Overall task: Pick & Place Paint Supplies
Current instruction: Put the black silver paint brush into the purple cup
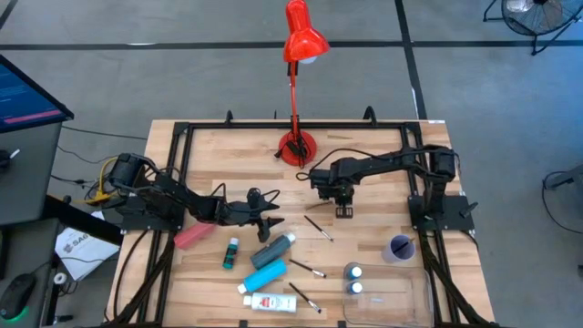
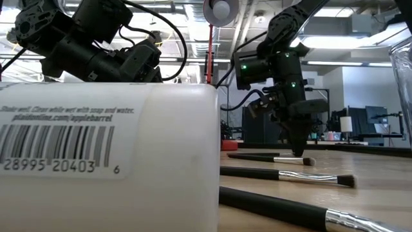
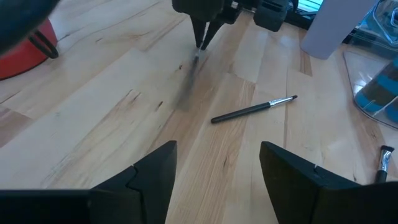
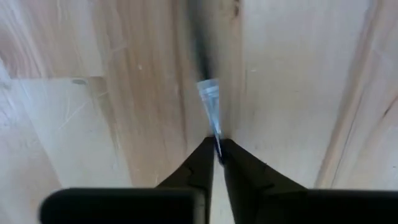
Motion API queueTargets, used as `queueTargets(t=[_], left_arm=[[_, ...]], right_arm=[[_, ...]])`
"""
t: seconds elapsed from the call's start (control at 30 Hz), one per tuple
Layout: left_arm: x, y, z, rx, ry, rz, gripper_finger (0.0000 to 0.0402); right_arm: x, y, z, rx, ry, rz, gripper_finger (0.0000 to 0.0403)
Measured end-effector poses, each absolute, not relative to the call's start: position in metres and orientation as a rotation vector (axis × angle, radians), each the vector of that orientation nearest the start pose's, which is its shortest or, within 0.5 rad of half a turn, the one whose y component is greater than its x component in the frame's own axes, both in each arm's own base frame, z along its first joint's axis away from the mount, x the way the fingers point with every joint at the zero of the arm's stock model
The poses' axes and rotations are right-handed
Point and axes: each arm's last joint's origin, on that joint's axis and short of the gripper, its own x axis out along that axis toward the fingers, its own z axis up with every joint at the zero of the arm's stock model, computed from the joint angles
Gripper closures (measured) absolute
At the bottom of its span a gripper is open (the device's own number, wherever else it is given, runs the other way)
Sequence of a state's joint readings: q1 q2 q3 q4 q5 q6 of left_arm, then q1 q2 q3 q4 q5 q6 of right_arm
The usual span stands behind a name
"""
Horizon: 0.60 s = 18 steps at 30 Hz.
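My right gripper (image 1: pixel 343 210) points down at the table's middle, shut on a thin dark paintbrush (image 4: pixel 209 99). My left gripper (image 1: pixel 267 219) hovers open over bare wood to its left (image 3: pixel 217 168). A pink-red tube (image 1: pixel 193 235), a green bottle (image 1: pixel 231 253), two teal-blue bottles (image 1: pixel 273 251) and a white tube (image 1: pixel 269 302) lie on their sides near the front. Loose brushes lie flat (image 1: pixel 317 226) (image 1: pixel 308 267) (image 1: pixel 305 298). Two white-capped bottles (image 1: pixel 353 278) stand in the clear tray. My right gripper pinches the brush between its two fingertips (image 4: pixel 200 163), just past the silver ferrule (image 4: pixel 214 127) at the bristle end. The fingers come from above, pointing down. The dark handle (image 4: pixel 199 50) runs away from the fingers toward the left arm, low over the wood; whether it rests there I cannot tell.
The red lamp's base (image 1: pixel 298 146) stands behind the right gripper. The lilac cup (image 1: pixel 399 248) and the clear tray (image 1: pixel 405 296) sit at the front right. In the low view the white tube (image 2: pixel 109 154) fills the foreground. Bare wood lies between the two grippers.
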State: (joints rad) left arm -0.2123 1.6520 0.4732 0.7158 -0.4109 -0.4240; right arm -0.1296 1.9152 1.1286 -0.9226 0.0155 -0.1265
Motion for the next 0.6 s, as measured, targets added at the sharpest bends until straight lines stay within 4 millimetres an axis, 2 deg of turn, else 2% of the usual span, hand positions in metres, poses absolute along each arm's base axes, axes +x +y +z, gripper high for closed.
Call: queueTargets(t=[0.07,0.2,0.33,0.6], left_arm=[[0.271,-0.047,0.121,-0.274,0.391,0.284,0.0193],[0.271,-0.047,0.121,-0.274,0.391,0.284,0.0193],[0.271,-0.047,0.121,-0.274,0.391,0.284,0.0193],[0.271,-0.047,0.121,-0.274,0.391,0.285,0.0193]], right_arm=[[0.309,-0.038,0.125,0.002,1.711,-0.005,0.0395],[0.308,-0.038,0.127,0.029,1.717,-0.035,0.0398],[0.294,-0.035,0.136,0.074,1.812,-0.062,0.0401],[0.289,-0.036,0.187,0.145,1.845,-0.171,0.0402]])
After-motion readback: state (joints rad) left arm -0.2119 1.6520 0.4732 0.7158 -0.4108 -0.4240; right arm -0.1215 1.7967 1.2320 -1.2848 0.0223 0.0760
